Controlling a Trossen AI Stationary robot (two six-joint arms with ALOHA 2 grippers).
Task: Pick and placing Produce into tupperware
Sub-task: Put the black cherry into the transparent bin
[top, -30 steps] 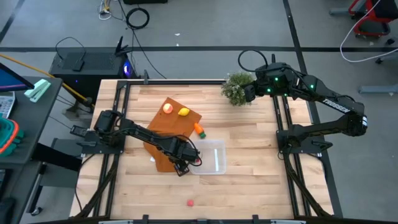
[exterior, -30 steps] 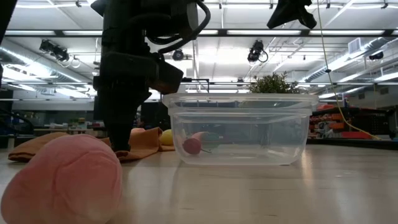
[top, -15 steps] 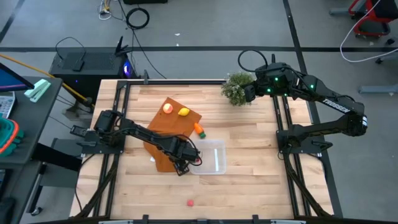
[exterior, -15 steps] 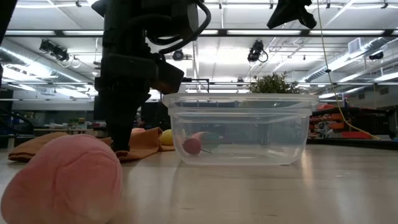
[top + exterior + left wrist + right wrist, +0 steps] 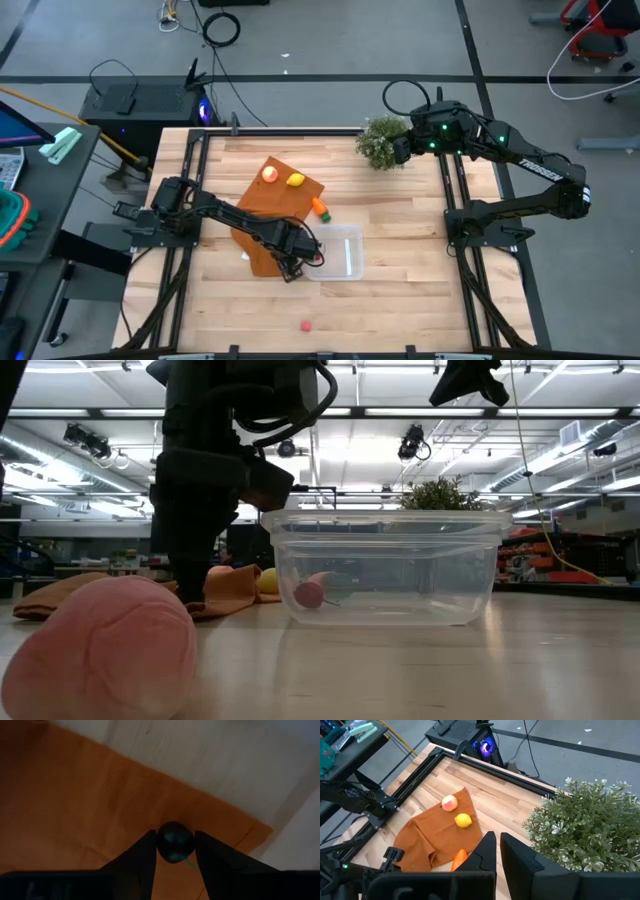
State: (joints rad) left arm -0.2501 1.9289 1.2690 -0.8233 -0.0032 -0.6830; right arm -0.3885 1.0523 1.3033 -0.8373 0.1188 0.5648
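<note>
Left wrist | left end effector (image 5: 175,851) pinches small dark piece (image 5: 174,841) (round, no long axis)

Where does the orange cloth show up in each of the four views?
High view: orange cloth left of centre, under the left gripper.
Low view: a low fold behind the left arm.
Left wrist view: fills most of the picture.
Right wrist view: centre left.
Shared landmark: the lemon on the cloth.

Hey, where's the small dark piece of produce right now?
The small dark piece sits on the orange-brown cloth, pinched by the left gripper, just left of the tupperware in the high view.
</note>
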